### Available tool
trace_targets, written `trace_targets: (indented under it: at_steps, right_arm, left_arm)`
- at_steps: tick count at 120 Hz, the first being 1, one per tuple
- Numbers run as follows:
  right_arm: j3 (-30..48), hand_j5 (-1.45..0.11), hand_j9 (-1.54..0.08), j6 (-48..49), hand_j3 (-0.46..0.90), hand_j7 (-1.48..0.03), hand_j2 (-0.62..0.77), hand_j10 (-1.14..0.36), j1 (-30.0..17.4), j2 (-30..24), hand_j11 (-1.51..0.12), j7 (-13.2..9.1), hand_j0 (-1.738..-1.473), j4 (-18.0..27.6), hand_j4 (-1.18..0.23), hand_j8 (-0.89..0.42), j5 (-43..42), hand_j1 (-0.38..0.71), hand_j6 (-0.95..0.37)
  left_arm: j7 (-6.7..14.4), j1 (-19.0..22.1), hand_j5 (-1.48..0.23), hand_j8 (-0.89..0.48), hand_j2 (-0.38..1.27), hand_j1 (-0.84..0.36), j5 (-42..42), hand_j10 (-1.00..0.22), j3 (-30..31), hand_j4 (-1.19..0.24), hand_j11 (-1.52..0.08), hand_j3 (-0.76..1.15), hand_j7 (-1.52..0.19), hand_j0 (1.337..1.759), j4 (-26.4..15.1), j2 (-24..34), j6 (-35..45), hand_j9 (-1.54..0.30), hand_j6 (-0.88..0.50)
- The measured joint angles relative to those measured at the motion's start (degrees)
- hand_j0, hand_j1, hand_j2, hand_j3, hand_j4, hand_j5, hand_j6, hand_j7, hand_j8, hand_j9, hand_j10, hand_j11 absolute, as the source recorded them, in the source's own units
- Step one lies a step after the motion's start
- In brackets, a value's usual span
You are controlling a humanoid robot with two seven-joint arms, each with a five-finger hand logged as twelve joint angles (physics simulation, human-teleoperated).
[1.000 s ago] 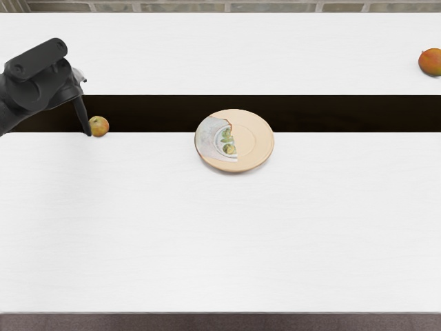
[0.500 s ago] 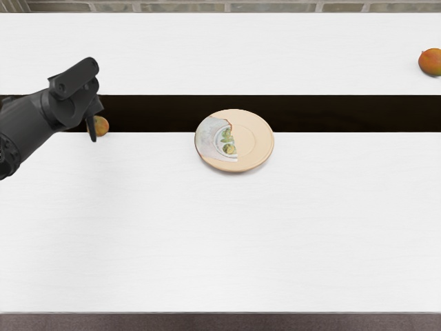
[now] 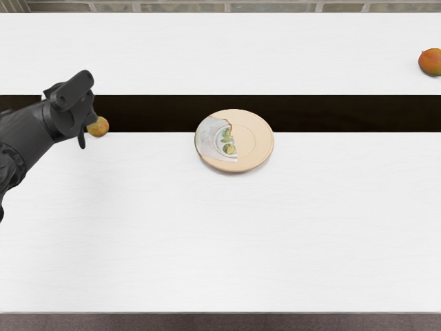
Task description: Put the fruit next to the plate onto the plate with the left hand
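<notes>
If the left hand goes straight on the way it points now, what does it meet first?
Probably the small round yellow-red fruit, just right of the black left hand at the back edge of the white table; depth is unclear. The round tan plate lies farther right.

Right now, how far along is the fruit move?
Done: the left hand is at the small fruit. In hand: the grasp, though I cannot tell whether it is secure. Left: lift, carry and set down on the plate, off to the fruit's right.
</notes>
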Motion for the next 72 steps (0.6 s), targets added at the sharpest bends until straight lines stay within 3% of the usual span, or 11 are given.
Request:
trace_targets:
  at_steps: [30, 72]
  right_arm:
    - [-0.01, 0.00, 0.00, 0.00, 0.00, 0.00, 0.00, 0.00, 0.00, 0.00, 0.00, 0.00, -1.658, -0.01, 0.00, 0.00, 0.00, -0.35, 0.00]
    - [-0.02, 0.00, 0.00, 0.00, 0.00, 0.00, 0.00, 0.00, 0.00, 0.00, 0.00, 0.00, -1.658, -0.02, 0.00, 0.00, 0.00, -0.35, 0.00]
  left_arm:
    - [0.00, -0.29, -0.21, -0.16, 0.03, 0.16, -0.03, -0.16, 1.14, -0.16, -0.21, 0.00, -0.21, 1.658, 0.07, 0.00, 0.08, -0.21, -0.17]
    - [0.00, -0.68, -0.24, -0.19, 0.04, 0.13, -0.03, -0.19, 1.78, -0.19, -0.24, 0.00, -0.24, 1.658, -0.05, 0.00, 0.01, -0.24, -0.19]
